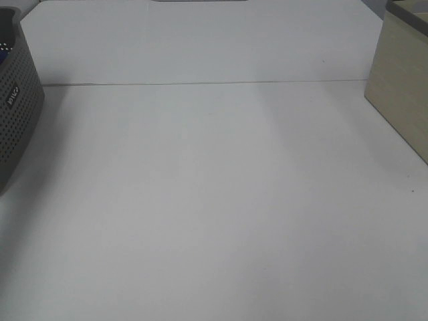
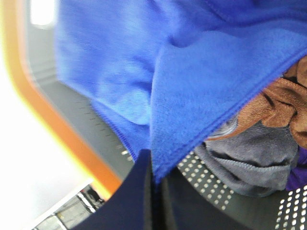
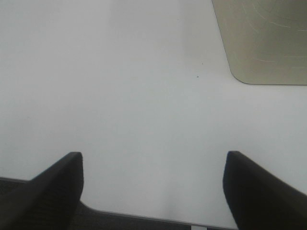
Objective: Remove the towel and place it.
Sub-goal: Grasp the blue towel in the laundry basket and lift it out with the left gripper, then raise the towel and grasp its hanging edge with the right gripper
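The towel point(image 2: 192, 96), a deep blue plush cloth, fills most of the left wrist view and hangs in folds above the grey perforated basket's floor point(image 2: 206, 177). My left gripper point(image 2: 154, 167) is shut on the towel's lower edge, with the cloth pinched between its dark fingers point(image 2: 129, 201). Over bare white table my right gripper point(image 3: 153, 163) stands open, holding nothing. In the exterior high view only the basket's wall point(image 1: 17, 107) shows at the far left; neither arm shows there.
A brown cloth point(image 2: 278, 105) and a grey cloth point(image 2: 254, 158) lie in the basket beside the towel. An orange rim point(image 2: 57, 139) runs along the basket's edge. A beige box point(image 1: 404, 87) stands at the table's right, its corner point(image 3: 261, 38) ahead of my right gripper.
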Controlling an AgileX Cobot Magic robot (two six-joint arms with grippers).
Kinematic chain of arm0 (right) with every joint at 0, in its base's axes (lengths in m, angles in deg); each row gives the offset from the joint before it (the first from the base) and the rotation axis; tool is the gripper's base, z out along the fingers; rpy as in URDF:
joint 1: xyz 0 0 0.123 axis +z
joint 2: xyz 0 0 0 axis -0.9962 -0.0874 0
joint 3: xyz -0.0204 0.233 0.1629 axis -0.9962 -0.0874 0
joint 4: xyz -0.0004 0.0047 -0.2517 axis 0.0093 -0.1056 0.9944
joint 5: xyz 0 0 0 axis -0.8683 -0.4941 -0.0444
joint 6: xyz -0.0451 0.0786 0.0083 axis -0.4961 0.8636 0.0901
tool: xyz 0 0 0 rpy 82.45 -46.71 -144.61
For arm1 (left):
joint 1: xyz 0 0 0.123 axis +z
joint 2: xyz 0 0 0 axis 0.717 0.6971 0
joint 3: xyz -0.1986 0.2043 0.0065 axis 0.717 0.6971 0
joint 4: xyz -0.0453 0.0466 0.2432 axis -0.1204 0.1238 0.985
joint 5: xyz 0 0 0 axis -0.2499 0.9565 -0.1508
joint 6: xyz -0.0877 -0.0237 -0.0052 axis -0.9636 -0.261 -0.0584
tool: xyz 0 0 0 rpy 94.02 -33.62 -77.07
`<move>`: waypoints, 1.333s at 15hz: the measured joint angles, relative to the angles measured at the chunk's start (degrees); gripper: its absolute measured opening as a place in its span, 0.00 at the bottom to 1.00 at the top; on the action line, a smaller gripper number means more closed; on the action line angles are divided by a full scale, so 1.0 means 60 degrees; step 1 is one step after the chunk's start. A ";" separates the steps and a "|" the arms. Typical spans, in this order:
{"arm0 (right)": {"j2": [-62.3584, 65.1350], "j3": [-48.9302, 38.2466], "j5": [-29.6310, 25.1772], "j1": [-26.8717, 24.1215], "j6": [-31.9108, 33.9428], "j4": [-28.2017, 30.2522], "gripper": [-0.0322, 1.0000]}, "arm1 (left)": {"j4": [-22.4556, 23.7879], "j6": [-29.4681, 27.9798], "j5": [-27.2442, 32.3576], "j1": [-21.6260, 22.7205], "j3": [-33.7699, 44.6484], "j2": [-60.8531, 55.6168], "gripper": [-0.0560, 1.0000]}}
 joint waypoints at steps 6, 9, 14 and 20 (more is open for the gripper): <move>0.0000 0.0000 0.0000 0.0000 0.0000 0.0000 0.79 | 0.0000 -0.0010 0.0095 -0.1175 -0.0010 -0.2301 0.05; 0.0000 0.0000 0.0019 0.0000 0.0000 0.0000 0.79 | 0.0143 -0.0038 0.0086 -0.1958 -0.0010 -0.3409 0.05; 0.0000 0.0124 0.1022 0.0000 -0.0220 -0.0382 0.78 | 0.0783 -0.0707 -0.0592 -0.3075 -0.0019 -0.4631 0.05; -0.2674 0.0153 0.2970 0.0000 -0.5491 -0.5185 0.77 | 0.1022 -0.0726 -0.1031 -0.4517 -0.0019 -0.4899 0.05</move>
